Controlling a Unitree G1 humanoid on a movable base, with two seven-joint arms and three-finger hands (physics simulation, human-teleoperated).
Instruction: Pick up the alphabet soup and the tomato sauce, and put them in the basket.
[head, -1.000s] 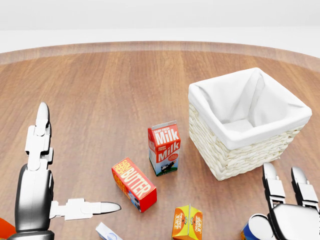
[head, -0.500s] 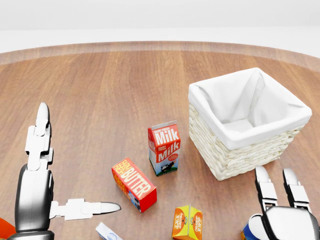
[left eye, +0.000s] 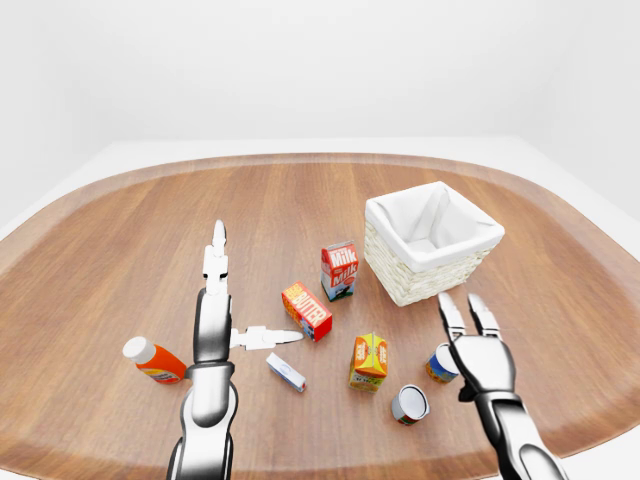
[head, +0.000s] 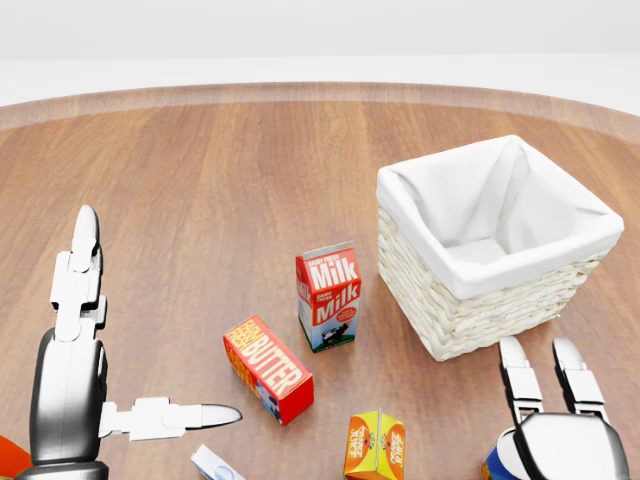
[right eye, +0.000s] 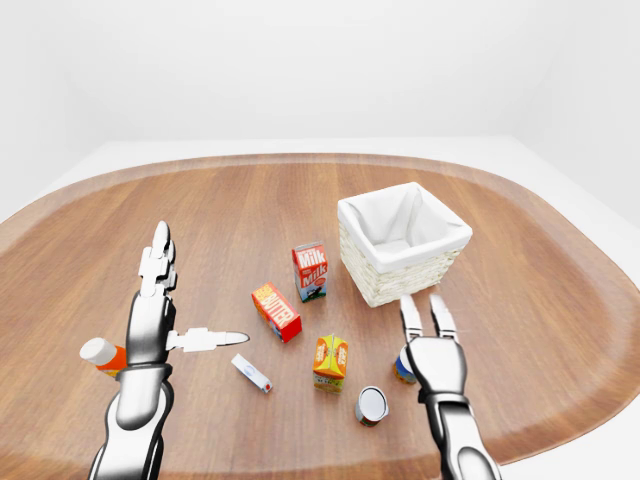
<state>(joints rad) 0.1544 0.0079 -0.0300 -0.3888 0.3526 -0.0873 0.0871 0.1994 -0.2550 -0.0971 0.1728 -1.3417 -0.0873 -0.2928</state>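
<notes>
Two cans sit near the bottom right of the left-eye view. One is an upright can with a blue and orange label (left eye: 439, 363), most likely your alphabet soup, though the label is too small to read. The other is a can lying on its side (left eye: 409, 404) with its round end facing you, probably the tomato sauce; the label is hidden, so you cannot tell for certain.

Your right hand (left eye: 478, 347) hangs just to the right of the upright can, palm over it, fingers (left eye: 450, 315) straight and spread, pointing toward the basket (left eye: 433, 243). It grips nothing. The wicker basket with its white cloth liner stands above the hand in the view, close to it but apart.

Your left hand (left eye: 222, 320) is raised over the wood table (left eye: 120, 230), with one long finger pointing up the view and the thumb stuck out to the right, so the fingers are wide apart and hold nothing.

An orange bottle with a white cap (left eye: 152, 361) lies left of that arm. A small white box (left eye: 286, 372) lies to its right, a butter box (left eye: 307, 311) above that, a milk carton (left eye: 339, 270) stands left of the basket, and an orange juice carton (left eye: 369, 361) stands left of the tipped can.
</notes>
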